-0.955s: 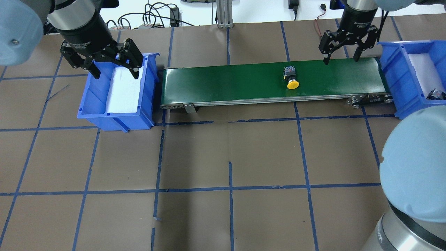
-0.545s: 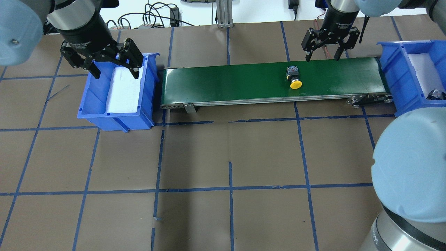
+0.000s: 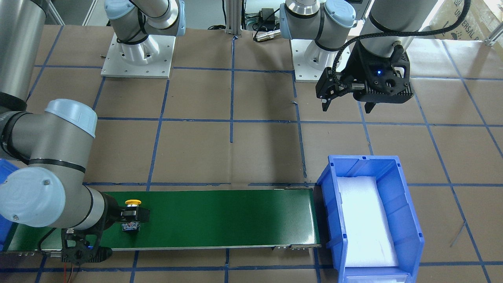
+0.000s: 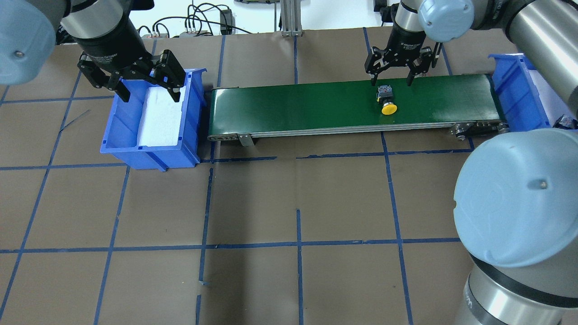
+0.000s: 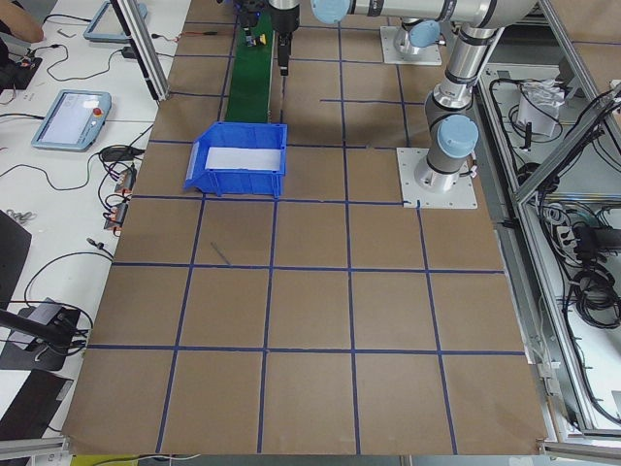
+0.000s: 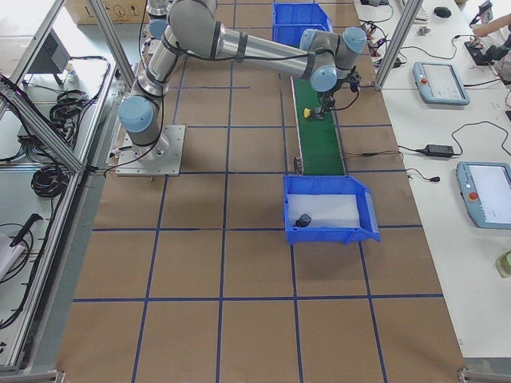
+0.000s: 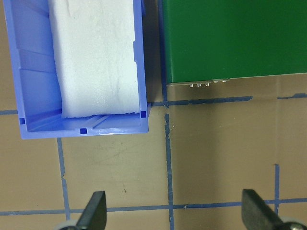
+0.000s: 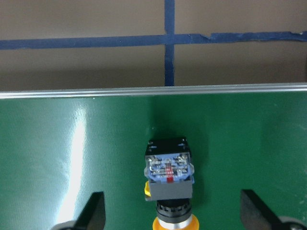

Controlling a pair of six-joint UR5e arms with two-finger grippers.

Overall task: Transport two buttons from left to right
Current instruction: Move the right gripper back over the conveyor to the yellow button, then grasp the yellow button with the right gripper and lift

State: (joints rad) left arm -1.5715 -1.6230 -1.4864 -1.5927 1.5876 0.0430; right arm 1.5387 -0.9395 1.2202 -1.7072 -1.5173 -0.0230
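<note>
The yellow button point(image 4: 387, 100) is lying on its side towards the right end of the green conveyor belt point(image 4: 293, 106), and the right gripper point(image 4: 390, 82) is hovering over it for the pick.

In the wrist view the yellow button point(image 8: 169, 177) is sitting between the spread fingers point(image 8: 93, 213), untouched, with its cap pointing at the belt's near edge. A dark object that is probably the other button point(image 6: 303, 219) is resting in the right bin point(image 6: 363, 227), so the second transfer looks to be in hand. The next move is calling for a straight descent, the jaws closing across the blocky body and not the round cap, then a lift and carry to that bin. The left gripper point(image 4: 150, 92) is hanging wide apart and empty over the left bin point(image 4: 119, 122), which is holding only its foam pad point(image 4: 158, 117).
</note>
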